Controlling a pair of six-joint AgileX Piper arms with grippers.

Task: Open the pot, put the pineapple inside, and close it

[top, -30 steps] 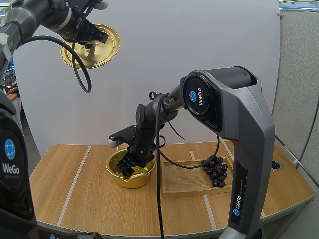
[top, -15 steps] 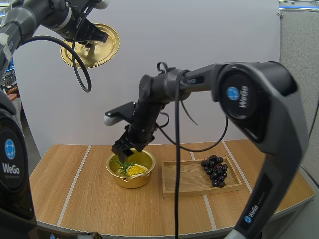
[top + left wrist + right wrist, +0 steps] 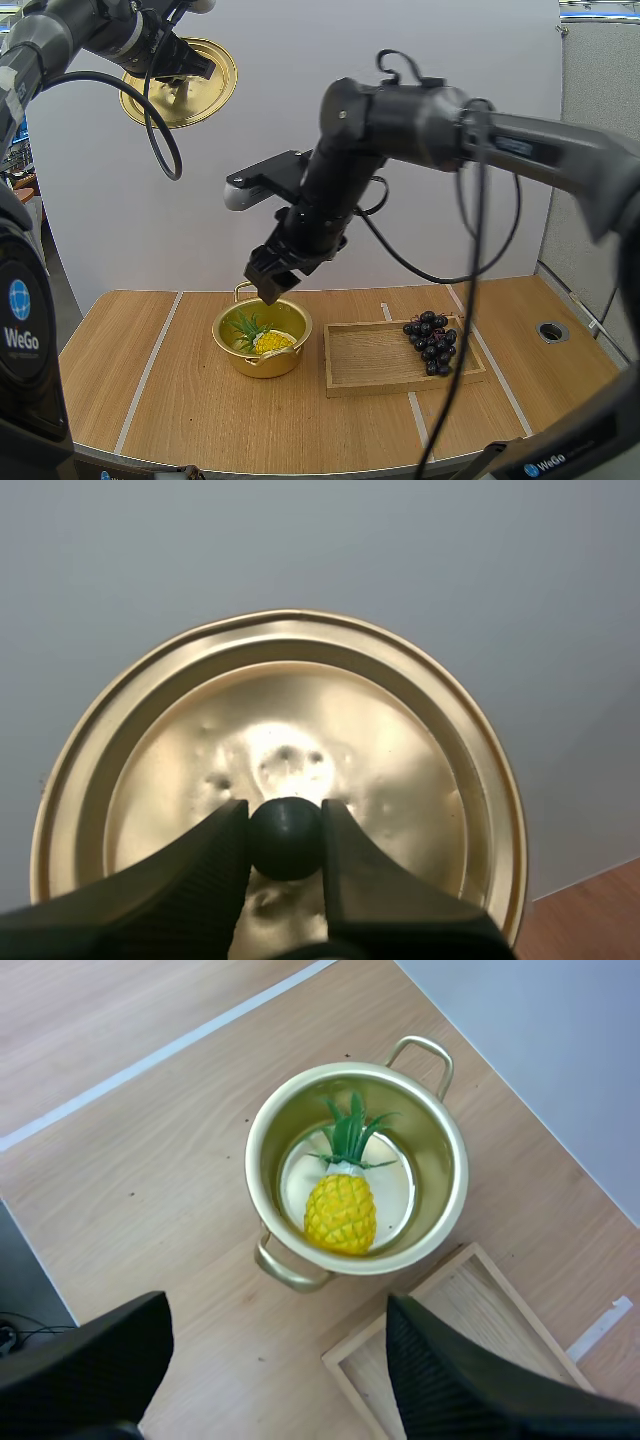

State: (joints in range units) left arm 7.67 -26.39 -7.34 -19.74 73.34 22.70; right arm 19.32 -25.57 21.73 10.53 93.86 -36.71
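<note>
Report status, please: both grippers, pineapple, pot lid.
Left gripper shut on black knob of round golden lid, high up. Right gripper open, empty, above golden metal pot. Yellow pineapple with green leaves inside pot. Right arm over pot, in lid's way.

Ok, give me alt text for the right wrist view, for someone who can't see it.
A pineapple lies inside an open gold pot on a wooden table, seen from above with the right gripper open over it. A wooden tray's corner sits beside the pot.
</note>
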